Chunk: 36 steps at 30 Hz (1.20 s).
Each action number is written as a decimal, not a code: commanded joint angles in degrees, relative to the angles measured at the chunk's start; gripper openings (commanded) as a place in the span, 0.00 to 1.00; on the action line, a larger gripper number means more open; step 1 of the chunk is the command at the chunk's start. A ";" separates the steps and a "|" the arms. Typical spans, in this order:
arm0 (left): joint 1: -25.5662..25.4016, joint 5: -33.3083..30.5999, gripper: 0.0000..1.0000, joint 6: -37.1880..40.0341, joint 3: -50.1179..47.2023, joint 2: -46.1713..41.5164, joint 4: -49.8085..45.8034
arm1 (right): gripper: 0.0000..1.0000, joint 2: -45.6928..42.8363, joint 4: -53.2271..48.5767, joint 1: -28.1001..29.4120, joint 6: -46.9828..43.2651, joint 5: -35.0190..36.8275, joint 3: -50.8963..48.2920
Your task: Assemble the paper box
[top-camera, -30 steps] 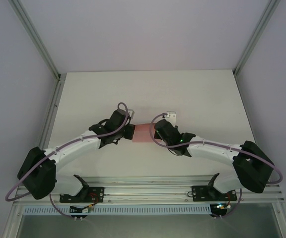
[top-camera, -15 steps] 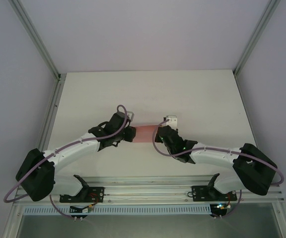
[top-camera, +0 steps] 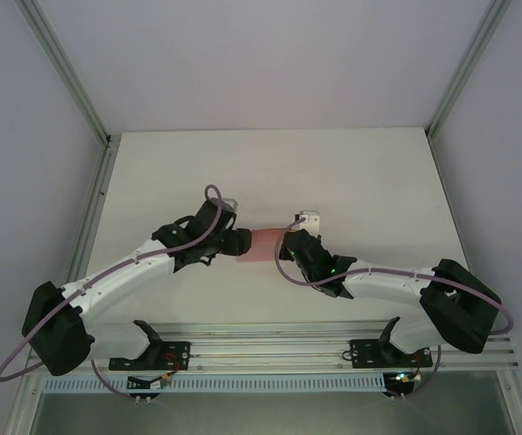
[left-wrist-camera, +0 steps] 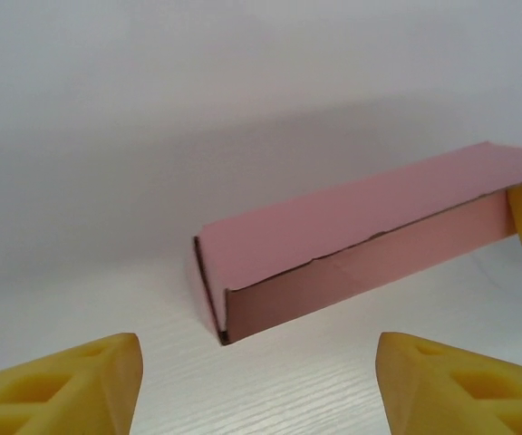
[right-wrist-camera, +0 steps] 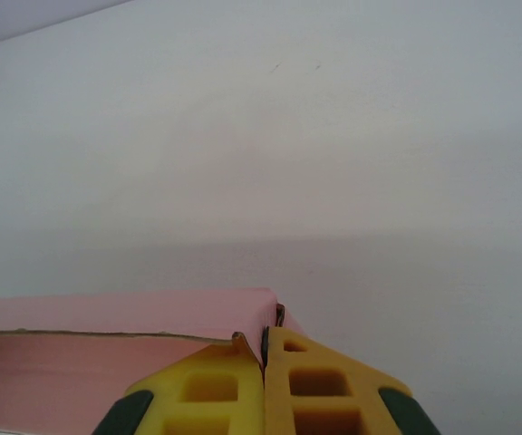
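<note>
Paper box (left-wrist-camera: 333, 236): R arm (top-camera: 383, 276) reaching in, jaws pinching end; L arm (top-camera: 130, 270) opposite, jaws open.

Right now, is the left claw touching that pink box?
Apart. In the left wrist view the left claw's yellow fingers stand wide open, and bare white table shows between them and the paper box's near corner.

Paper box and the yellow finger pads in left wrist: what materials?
Paper box: thin card, matte salmon pink. The brownish raw cut edges and slightly wavy seam suggest paperboard. Finger pads: matte yellow with moulded triangular cut-outs, likely soft rubber or printed plastic; cannot tell which.
</note>
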 commanded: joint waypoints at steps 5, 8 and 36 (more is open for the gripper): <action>6.57 0.84 0.86 -10.93 0.47 0.57 0.03 | 0.00 3.51 -13.84 0.94 0.98 -6.82 -2.95; 10.42 7.85 0.90 -14.92 -1.58 2.86 6.17 | 0.00 4.06 -13.95 0.97 0.98 -7.30 -2.74; 12.00 17.65 0.60 -21.49 -20.30 5.32 30.36 | 0.23 -0.38 -17.42 2.48 1.86 -8.28 -2.07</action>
